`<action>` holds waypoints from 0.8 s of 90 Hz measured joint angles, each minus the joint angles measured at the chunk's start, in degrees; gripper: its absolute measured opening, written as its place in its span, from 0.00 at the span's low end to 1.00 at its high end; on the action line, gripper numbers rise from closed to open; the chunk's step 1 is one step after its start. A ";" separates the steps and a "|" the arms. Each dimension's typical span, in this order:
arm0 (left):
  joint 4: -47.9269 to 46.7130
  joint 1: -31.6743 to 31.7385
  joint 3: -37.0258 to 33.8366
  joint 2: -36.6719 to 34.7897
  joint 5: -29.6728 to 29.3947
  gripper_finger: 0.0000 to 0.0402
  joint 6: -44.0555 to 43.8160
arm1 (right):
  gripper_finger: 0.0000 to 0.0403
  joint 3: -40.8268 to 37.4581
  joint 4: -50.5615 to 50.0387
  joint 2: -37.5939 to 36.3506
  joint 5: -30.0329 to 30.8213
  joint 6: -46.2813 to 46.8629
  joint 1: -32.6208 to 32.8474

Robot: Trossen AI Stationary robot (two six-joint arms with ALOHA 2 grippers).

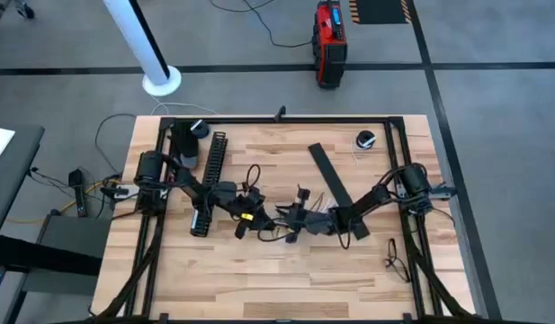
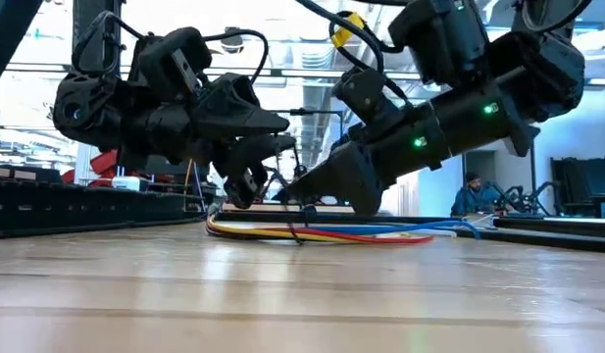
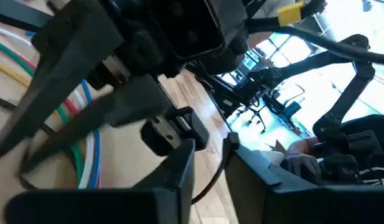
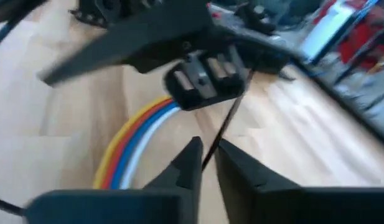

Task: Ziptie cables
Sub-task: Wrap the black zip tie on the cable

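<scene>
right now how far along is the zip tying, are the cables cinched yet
Done: the cables lie gathered in one flat bundle on the table. In hand: the right gripper pinches a thin black strand, probably the zip tie, and the left gripper works right beside it over the bundle. Left: a thin black loop shows around the wires, but tightening still looks undone.

Around the cables (image 1: 290, 220) I've no side access: left gripper (image 1: 259, 219) and right gripper (image 1: 295, 219) crowd both sides. Flat strip (image 1: 335, 184) blocks beyond-right, slotted channel (image 1: 208, 175) beyond-left. Table (image 1: 286, 279) in front of them is open.
</scene>
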 joint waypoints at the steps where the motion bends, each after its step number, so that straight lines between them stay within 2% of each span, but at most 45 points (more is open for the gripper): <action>1: 0.01 0.00 0.00 0.00 0.09 0.09 0.05 | 0.02 0.00 0.18 0.00 0.30 -0.49 0.12; 9: -0.03 0.35 0.09 0.00 0.55 0.02 0.01 | 0.02 0.00 1.57 0.00 0.68 -2.44 0.28; 28: 0.01 2.31 2.56 0.00 3.56 0.01 -0.86 | 0.00 0.02 4.09 0.00 1.24 -8.35 0.45; 55: 3.17 4.07 3.13 0.00 9.58 0.00 -3.51 | 0.00 0.02 7.29 0.00 6.85 -16.22 2.76; 72: 3.59 4.69 3.13 0.00 10.08 0.00 -5.65 | 0.00 0.02 8.56 0.00 6.86 -18.50 4.28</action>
